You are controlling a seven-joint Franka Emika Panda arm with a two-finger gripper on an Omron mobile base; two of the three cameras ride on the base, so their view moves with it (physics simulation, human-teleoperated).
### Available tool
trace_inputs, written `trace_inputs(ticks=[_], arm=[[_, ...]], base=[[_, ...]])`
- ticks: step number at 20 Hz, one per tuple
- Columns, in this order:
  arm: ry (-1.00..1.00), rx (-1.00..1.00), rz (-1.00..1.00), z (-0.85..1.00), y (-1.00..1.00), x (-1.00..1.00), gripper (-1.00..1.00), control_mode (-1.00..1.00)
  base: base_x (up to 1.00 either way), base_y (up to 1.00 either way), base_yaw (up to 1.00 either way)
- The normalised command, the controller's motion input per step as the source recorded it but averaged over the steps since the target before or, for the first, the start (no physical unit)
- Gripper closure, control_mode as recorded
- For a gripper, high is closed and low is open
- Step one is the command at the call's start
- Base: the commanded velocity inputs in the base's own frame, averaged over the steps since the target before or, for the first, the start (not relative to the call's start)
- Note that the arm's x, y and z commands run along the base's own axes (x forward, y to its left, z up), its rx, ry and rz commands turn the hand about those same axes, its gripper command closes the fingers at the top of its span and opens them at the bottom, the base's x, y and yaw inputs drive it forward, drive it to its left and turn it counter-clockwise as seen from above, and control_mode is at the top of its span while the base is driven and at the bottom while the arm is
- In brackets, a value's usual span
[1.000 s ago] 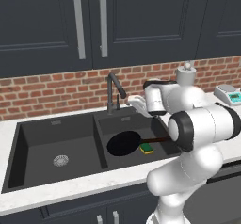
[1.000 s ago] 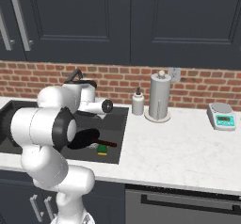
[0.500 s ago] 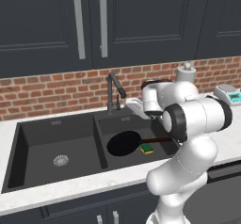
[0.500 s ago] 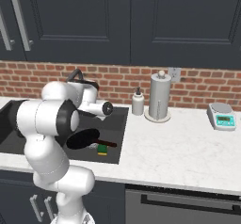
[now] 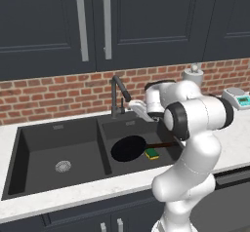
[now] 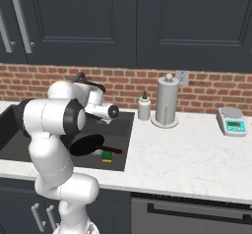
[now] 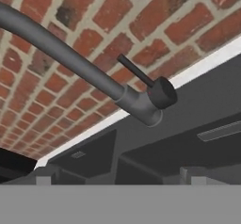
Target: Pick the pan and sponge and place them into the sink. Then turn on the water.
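The black pan [image 5: 128, 148] lies in the right basin of the dark grey sink [image 5: 46, 145], its thin handle pointing right. The green and yellow sponge [image 5: 152, 153] rests beside it under the handle. Both show again from the right as the pan [image 6: 86, 144] and the sponge [image 6: 107, 156]. My gripper [image 5: 132, 110] hovers at the base of the black faucet [image 5: 118, 87], open and holding nothing. In the hand view the gripper [image 7: 118, 178] faces the faucet's lever [image 7: 136, 71] and knob [image 7: 162, 92], a little short of them. No water runs from the spout.
A brick wall backs the counter. On the right of the sink stand a soap bottle [image 6: 144, 106], a paper towel holder [image 6: 167, 101] and a small scale [image 6: 234, 125]. The left basin has a round drain [image 5: 63, 166].
My arm has turned its elbow and forearm while the hand stayed near the faucet's base. The pan and sponge lie where they were.
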Motion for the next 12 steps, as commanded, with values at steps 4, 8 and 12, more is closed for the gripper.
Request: trace_inputs(ticks=[4,8,12], arm=[[0.00,0.00,0.00,-0.06,0.07,0.19,-1.00,-1.00],[0.00,0.00,0.00,-0.08,0.07,0.21,-1.00,-1.00],[0.00,0.00,0.00,-0.09,0.01,0.22,-1.00,-1.00]], base=[[0.00,0.00,0.00],[0.00,0.00,0.00],[0.00,0.00,0.00]])
